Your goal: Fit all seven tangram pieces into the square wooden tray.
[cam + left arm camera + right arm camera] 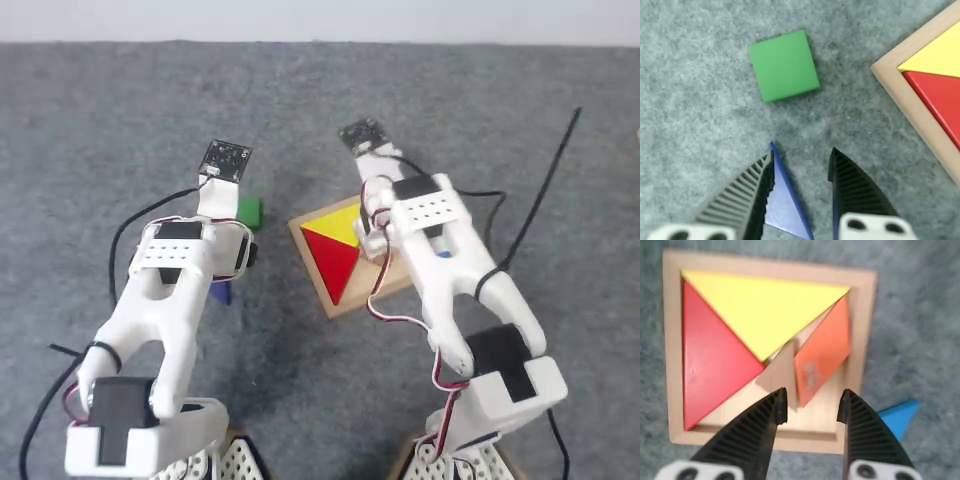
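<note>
Currently both grippers are released: the left gripper [802, 155] straddles the dark blue triangle [785, 205] on the carpet [690, 125] left of the wooden tray [860, 340], and the right gripper [813, 394] hangs over the orange piece [822, 357] inside it. The thin triangle sits off-centre, close to one finger, and may pivot free on closing. The orange piece, askew beside the yellow triangle [765, 310], could jam if nudged.

The table surface was covered by a grey, short-pile felt mat [120, 120] with a mottled, fibrous texture. It extended to both sides and to the near edge of the high view. A pale, plain band [320, 20] ran along the mat's far edge.
</note>
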